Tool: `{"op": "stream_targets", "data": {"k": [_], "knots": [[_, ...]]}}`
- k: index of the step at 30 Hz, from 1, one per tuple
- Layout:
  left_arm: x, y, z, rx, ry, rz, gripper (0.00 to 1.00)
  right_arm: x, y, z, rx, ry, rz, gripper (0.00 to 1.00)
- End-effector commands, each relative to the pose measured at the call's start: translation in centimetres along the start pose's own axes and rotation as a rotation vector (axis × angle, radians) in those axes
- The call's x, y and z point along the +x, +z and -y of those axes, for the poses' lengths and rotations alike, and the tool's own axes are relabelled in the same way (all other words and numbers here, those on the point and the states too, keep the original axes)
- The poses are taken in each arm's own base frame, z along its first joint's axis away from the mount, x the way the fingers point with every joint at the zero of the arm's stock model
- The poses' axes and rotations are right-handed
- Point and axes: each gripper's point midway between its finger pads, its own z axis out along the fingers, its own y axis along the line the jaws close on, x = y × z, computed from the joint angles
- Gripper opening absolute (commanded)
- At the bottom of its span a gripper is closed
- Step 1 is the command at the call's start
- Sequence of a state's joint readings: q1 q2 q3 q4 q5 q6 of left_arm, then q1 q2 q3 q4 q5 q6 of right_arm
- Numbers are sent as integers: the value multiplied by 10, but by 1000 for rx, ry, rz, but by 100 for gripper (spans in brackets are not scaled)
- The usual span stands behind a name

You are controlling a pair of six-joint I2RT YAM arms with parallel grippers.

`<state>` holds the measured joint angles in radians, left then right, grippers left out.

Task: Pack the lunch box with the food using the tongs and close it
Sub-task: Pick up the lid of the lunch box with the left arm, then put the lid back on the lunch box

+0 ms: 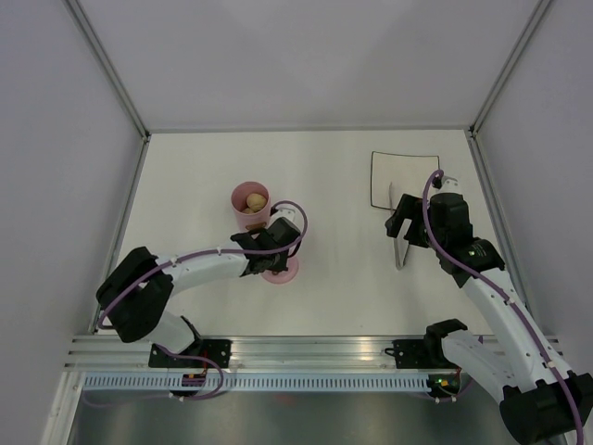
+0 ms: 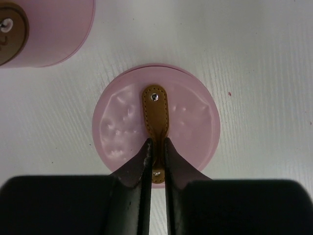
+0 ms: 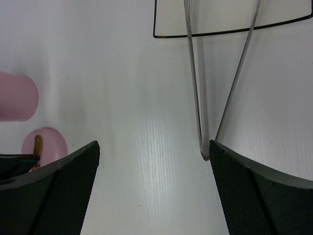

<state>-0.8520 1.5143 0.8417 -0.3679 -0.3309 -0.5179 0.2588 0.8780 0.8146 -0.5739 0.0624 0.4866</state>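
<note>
The pink lunch box (image 1: 248,211) stands open left of the table's middle, with beige food balls (image 1: 254,199) inside. Its flat pink lid (image 2: 186,122) lies on the table just in front of it. My left gripper (image 2: 156,145) is shut on the lid's brown handle (image 2: 155,108); in the top view the left gripper (image 1: 274,248) covers most of the lid (image 1: 285,273). The silver tongs (image 3: 198,98) lie on the table, their arms reaching onto the white plate (image 3: 220,19). My right gripper (image 3: 154,145) hovers open beside the tongs' joined end, holding nothing.
The white dark-edged plate (image 1: 408,176) sits at the back right, showing no food on it. The lunch box (image 3: 17,95) and lid (image 3: 51,142) show at the left of the right wrist view. White walls close in the table on three sides.
</note>
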Motion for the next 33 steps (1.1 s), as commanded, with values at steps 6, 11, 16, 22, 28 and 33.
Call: {"op": "stream_targets", "data": {"k": [6, 11, 16, 22, 28, 33], "knots": [[-57, -60, 8, 100, -19, 170, 12, -15, -8, -2, 15, 42, 45, 98], [-119, -129, 9, 173, -35, 365, 11, -12, -6, 0, 25, 47, 37, 98], [-159, -175, -8, 168, -28, 500, 12, -13, -5, 1, 24, 48, 44, 98], [-192, -175, -67, 111, -80, 481, 13, -8, -4, 1, 25, 45, 27, 98], [-206, -154, -70, 74, 50, 382, 13, -5, -4, 5, 35, 48, 29, 98], [-202, -129, -71, 58, 89, 271, 13, 2, -2, 7, 35, 54, 12, 98]]}}
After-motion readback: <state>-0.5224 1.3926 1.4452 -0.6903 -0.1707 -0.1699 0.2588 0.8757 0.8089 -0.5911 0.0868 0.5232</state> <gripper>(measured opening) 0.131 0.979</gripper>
